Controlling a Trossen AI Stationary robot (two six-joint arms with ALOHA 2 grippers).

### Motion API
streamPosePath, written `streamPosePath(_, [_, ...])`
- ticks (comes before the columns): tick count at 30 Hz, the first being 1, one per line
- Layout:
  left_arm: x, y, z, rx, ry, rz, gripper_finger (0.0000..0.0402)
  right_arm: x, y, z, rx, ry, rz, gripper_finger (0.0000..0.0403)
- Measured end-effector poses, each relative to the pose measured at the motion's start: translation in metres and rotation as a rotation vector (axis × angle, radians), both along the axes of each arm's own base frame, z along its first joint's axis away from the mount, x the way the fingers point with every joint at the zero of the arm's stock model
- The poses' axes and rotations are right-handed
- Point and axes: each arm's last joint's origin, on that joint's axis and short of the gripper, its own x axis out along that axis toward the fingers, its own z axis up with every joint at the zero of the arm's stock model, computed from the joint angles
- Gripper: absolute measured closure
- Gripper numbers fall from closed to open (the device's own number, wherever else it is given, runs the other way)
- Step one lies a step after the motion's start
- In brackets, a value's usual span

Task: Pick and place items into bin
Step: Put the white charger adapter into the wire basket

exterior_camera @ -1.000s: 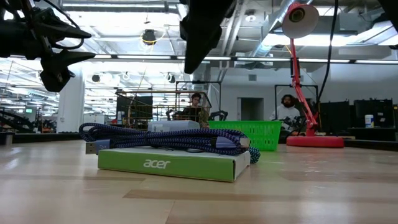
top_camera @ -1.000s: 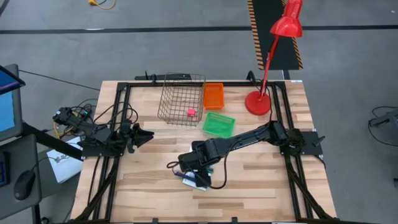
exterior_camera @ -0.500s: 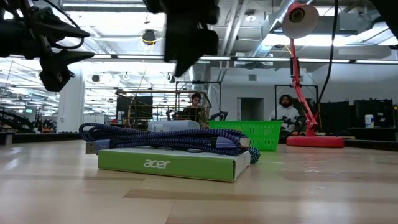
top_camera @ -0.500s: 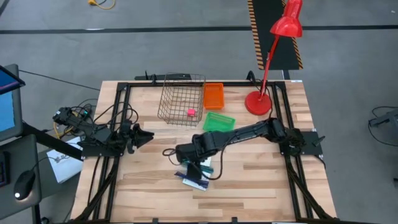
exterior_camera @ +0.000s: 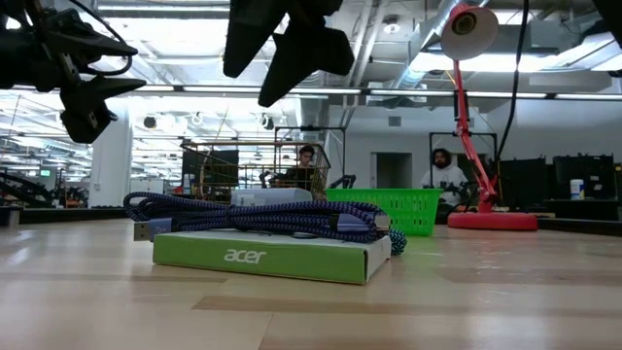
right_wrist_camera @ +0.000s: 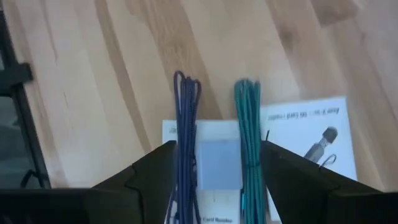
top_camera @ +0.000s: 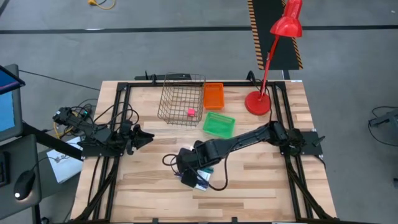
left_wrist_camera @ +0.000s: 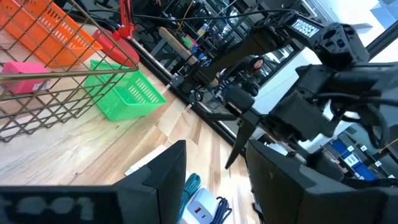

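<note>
Right hand [top_camera: 186, 176] swung back over cable pile [top_camera: 200, 179], fingers spread.

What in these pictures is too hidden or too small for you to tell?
- High view: the pile of items is mostly covered by the right arm's end effector.
- High view: the pink item in the wire basket is too small to identify.
- Right wrist view: the white packet is cut off by the bottom edge, and its print is too small to read.
</note>
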Motion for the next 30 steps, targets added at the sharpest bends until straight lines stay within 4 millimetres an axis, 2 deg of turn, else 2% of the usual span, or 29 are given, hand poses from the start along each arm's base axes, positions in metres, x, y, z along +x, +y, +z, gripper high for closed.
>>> streamPosePath(8, [0.000,0.000,0.000,0.000,0.000,0.000,0.0244,-0.004,0.008,-0.018,-0.023,0.024,-0.003,0.0179])
streamPosePath(19, [0.000,0.000,0.000,0.000,-0.001,-0.001,0.0244,-0.008,0.020,-0.021,-0.070,0.018,0.066,0.0179])
streamPosePath(24, [0.000,0.000,0.000,0.000,-0.001,-0.001,0.0244,-0.007,0.025,-0.042,-0.110,0.063,0.074,0.0178])
streamPosePath(30, [0.000,-0.001,0.000,0.000,-0.001,-0.021,0.0244,-0.005,0.028,-0.048,-0.109,0.068,0.058,0.0165])
